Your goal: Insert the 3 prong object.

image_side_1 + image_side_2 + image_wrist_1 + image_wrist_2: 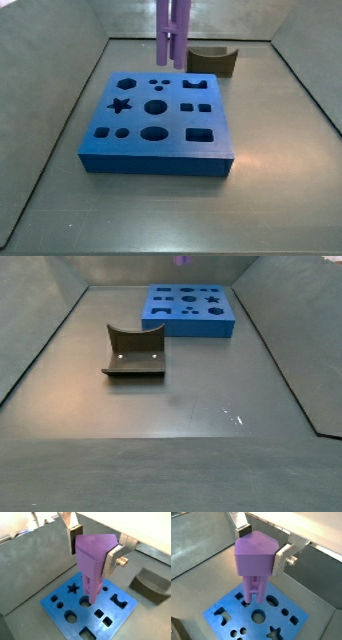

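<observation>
My gripper is shut on the purple 3 prong object by its wide head and holds it upright, prongs down; both wrist views show this grip. The prongs hang above the blue block, which has several shaped holes. In a side view the 3 prong object hangs over the far part of the blue block, its tips a little above the three small holes. In a side view only its tip shows above the block. The gripper is out of both side views.
A dark brown curved block stands behind the blue block, and shows on the grey floor in a side view and in a wrist view. Grey walls ring the floor.
</observation>
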Motion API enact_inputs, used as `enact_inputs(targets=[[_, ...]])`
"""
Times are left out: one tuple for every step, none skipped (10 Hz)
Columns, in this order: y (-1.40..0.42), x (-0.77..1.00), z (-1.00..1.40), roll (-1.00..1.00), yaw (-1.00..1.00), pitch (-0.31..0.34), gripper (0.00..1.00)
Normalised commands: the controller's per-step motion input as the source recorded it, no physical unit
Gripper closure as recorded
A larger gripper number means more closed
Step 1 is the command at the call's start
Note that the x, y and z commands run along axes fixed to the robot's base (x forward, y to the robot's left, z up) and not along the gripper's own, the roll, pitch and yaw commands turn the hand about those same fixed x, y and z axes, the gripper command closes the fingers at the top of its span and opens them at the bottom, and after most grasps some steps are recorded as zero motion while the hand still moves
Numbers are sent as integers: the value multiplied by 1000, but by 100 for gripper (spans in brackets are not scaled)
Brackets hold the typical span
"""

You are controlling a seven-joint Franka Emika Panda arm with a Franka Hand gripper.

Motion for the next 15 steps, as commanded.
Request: enact_inputs(targets=[[0,0,-260,0,-1000,0,100],[214,-46,-220,0,-777,-7,100],[417,-51,-114,-16,-526,-71,100],[646,-120,-71,-86,-231,-111,100],[729,-169,-91,-100,-129,-111,100],[729,-163,-80,-104,-126,-117,100],[694,-109,-111,-70,-191,-107,100],[574,-14,-274,0,-417,-71,100],[366,0,-317,0,-663,-80,100],[20,37,-246,0,-1000,-113,100],[0,14,-251,11,-1000,-124,100],[0,3,-349,23,-1000,-91,100],[0,0,-409,0,-1000,-89,100],[0,0,-549,0,-1000,-50,100],[0,0,-611,4,-1000,-20,100]])
